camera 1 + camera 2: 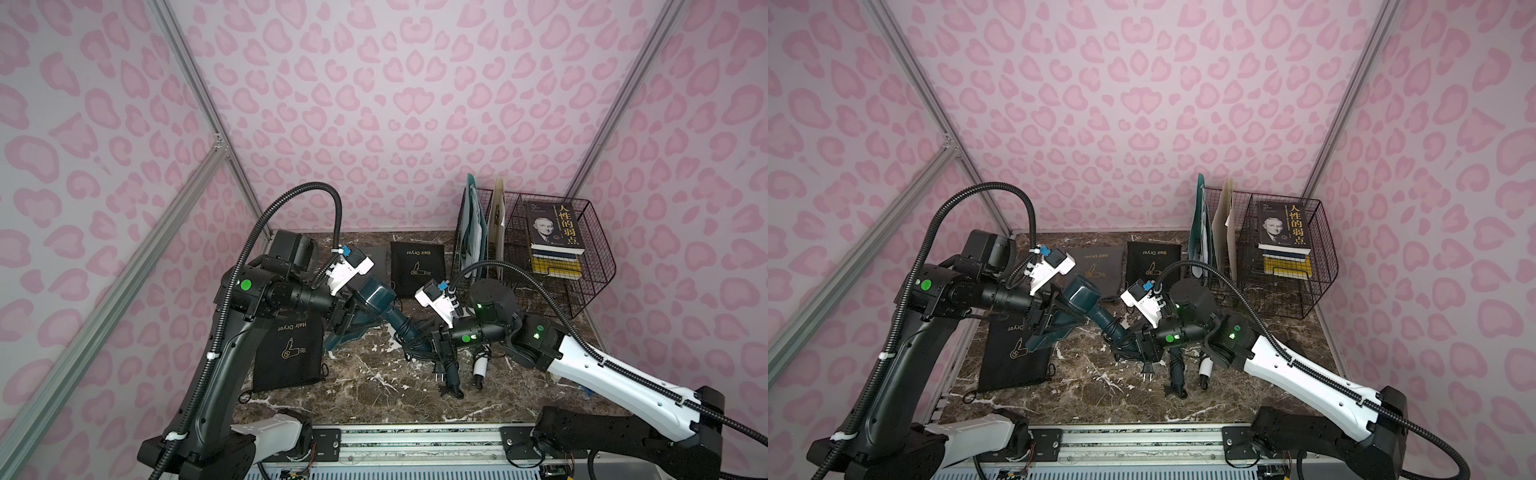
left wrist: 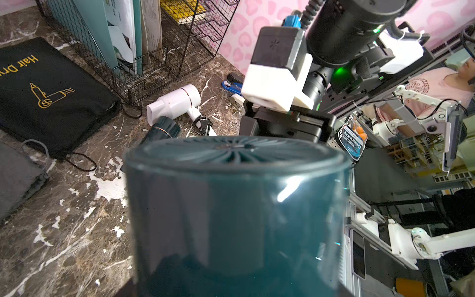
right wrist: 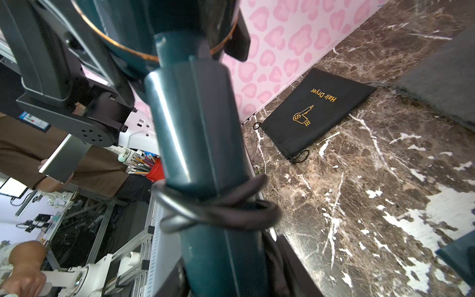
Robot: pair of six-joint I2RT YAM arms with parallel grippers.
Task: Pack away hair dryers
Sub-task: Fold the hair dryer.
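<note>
- The left gripper was clamped wide around the barrel of a dark slate-teal plastic hair dryer.
- The right gripper gripped its cord-wound handle, so the dryer hung above the brown marble tabletop.
- A white plastic hair dryer and a second teal hair dryer lay side by side on the tabletop.

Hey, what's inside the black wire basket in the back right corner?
A stack of books; the top book is dark, with a man's portrait and Chinese title. How many lie beneath, and the wire basket floor under them, are covered.
</note>
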